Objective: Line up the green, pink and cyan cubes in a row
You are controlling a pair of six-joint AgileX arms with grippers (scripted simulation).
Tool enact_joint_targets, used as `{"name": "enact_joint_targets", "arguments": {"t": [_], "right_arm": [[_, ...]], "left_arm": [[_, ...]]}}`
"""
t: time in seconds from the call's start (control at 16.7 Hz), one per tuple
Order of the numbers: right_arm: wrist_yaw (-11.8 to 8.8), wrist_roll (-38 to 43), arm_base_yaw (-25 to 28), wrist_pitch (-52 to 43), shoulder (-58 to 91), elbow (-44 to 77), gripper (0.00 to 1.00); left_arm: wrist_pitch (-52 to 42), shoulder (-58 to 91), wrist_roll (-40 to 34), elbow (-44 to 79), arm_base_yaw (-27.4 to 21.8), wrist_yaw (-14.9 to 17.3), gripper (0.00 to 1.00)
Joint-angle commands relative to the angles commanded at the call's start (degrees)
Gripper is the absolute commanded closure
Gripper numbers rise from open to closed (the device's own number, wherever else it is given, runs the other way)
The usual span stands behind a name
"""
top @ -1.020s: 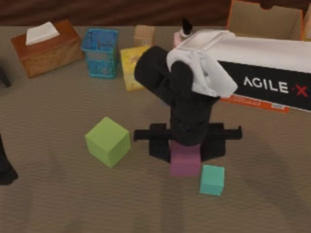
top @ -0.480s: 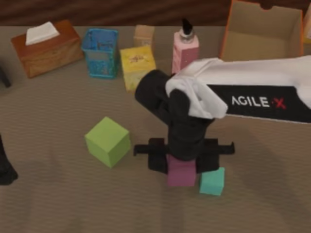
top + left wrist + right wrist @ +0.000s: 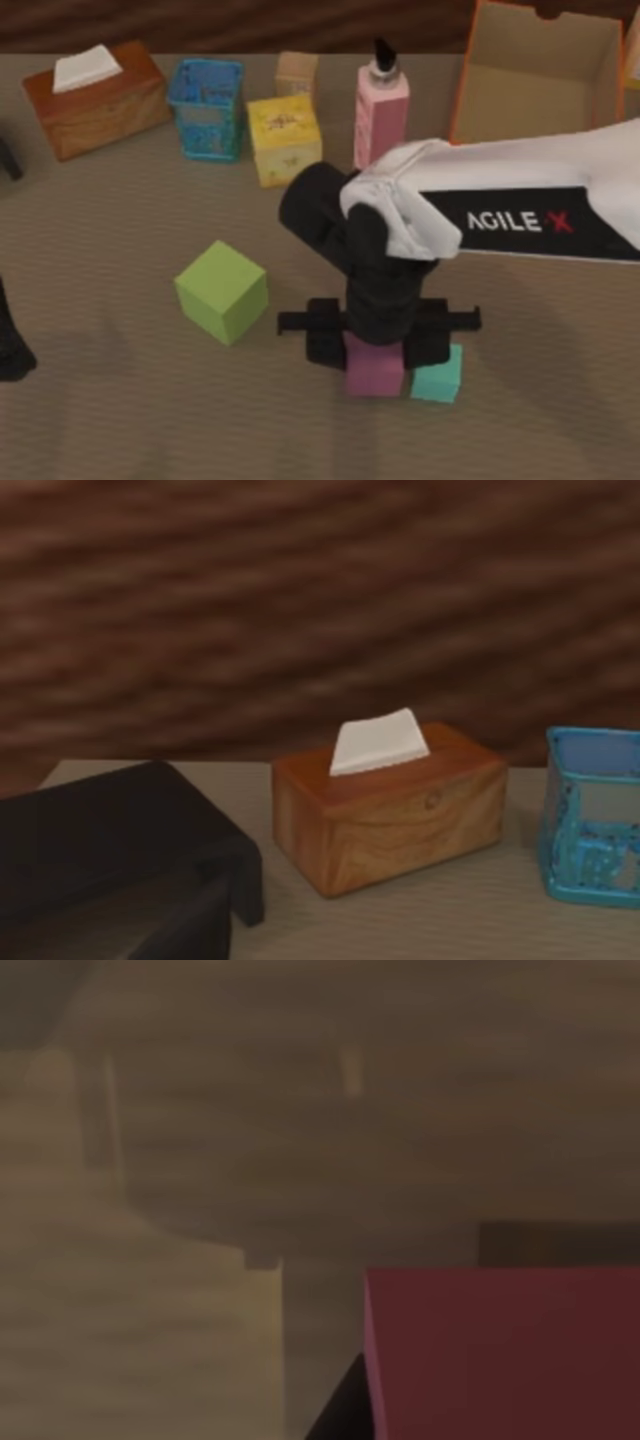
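The pink cube (image 3: pixel 375 370) sits low near the table's front, a narrow gap from the left side of the smaller cyan cube (image 3: pixel 437 376). My right gripper (image 3: pixel 376 345) comes straight down over the pink cube and is shut on it; its wrist hides the cube's far half. In the right wrist view the pink cube (image 3: pixel 500 1355) fills the near corner beside a dark finger (image 3: pixel 343 1412). The large green cube (image 3: pixel 222 291) stands alone to the left, a clear gap from the pink one. My left arm (image 3: pixel 10 345) stays parked at the left edge.
Along the back stand a wooden tissue box (image 3: pixel 96 98), a blue patterned container (image 3: pixel 208 108), a yellow box (image 3: pixel 285 138), a small tan box (image 3: pixel 297 72), a tall pink bottle (image 3: pixel 381 105) and an orange-rimmed cardboard box (image 3: pixel 540 70). The left wrist view shows the tissue box (image 3: pixel 390 805).
My right gripper has carried the pink cube toward the table's front and lowered it, bringing it beside the cyan cube with a narrow gap still left. The green and cyan cubes have not moved.
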Motion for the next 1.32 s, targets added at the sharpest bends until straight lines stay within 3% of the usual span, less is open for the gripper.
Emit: {"name": "enact_joint_targets", "arguments": {"t": [0.66, 1.32], "right_arm": [[0.0, 0.0, 0.0, 0.0, 0.0, 0.0, 0.02], [0.0, 0.1, 0.0, -1.0, -0.4, 0.8, 0.00]], "left_arm": [[0.0, 0.0, 0.0, 0.0, 0.0, 0.0, 0.00], [0.0, 0.0, 0.0, 0.0, 0.0, 0.0, 0.00]]}}
